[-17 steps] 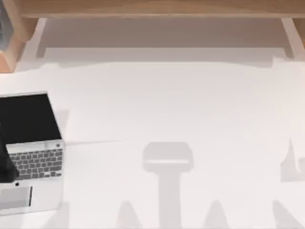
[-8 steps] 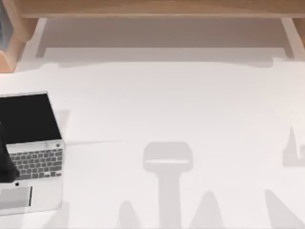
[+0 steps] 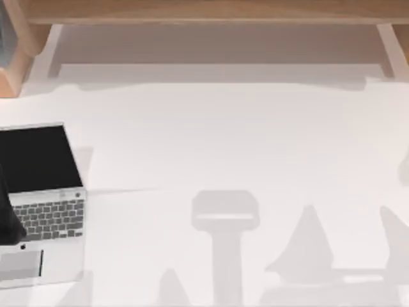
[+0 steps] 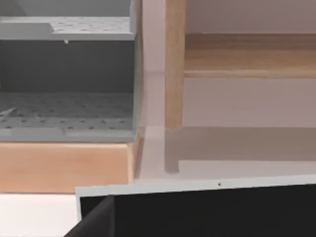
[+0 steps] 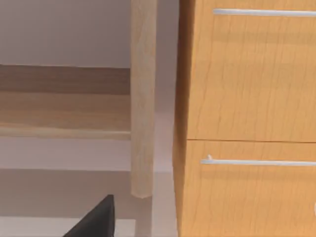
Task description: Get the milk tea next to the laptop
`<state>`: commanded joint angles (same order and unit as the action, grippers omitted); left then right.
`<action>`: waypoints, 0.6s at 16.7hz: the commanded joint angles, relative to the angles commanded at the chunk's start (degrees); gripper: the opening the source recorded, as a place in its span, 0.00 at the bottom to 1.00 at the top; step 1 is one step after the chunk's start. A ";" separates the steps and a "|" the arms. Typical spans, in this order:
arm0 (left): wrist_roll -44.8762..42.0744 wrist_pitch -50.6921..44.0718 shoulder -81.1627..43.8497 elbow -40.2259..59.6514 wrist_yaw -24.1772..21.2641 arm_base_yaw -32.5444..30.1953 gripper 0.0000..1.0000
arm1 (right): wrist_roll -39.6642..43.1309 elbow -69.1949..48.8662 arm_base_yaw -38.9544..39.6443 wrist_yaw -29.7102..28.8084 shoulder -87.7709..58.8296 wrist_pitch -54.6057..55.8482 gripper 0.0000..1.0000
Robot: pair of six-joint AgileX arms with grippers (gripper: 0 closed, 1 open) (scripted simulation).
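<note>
The laptop [image 3: 41,204] lies open at the table's left edge, black screen toward the back, grey keyboard and trackpad toward the front. Its screen top edge [image 4: 197,207] crosses the left wrist view. The milk tea is out of view. A dark part of my left arm [image 3: 7,220] hangs over the laptop's left side, and a dark piece of my left gripper [image 4: 96,222] shows in its wrist view. A dark piece of my right gripper [image 5: 96,219] shows in the right wrist view, facing a wooden cabinet.
A wooden shelf [image 3: 211,13] runs along the table's far edge. A grey perforated rack [image 4: 66,74] on a wooden base stands behind the laptop. A drawer cabinet [image 5: 247,123] with silver handles and a wooden post [image 5: 143,98] stand off the right side. Arm shadows fall on the table's front right.
The shadows at the table's front right have grown and shifted inward from the right edge. The laptop and my left arm have not moved.
</note>
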<state>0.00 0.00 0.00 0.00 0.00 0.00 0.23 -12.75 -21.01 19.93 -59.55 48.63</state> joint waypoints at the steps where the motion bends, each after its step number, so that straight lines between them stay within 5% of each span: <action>1: 0.00 0.00 0.00 0.00 0.00 0.00 1.00 | -0.05 -1.13 -1.90 1.81 -5.58 4.39 1.00; 10: 0.00 0.00 0.00 0.00 0.00 0.00 1.00 | -0.59 -9.81 -16.68 15.88 -49.04 38.35 1.00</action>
<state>0.00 0.00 0.00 0.00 0.00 0.00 -0.36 -22.56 -37.70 35.81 -108.59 86.98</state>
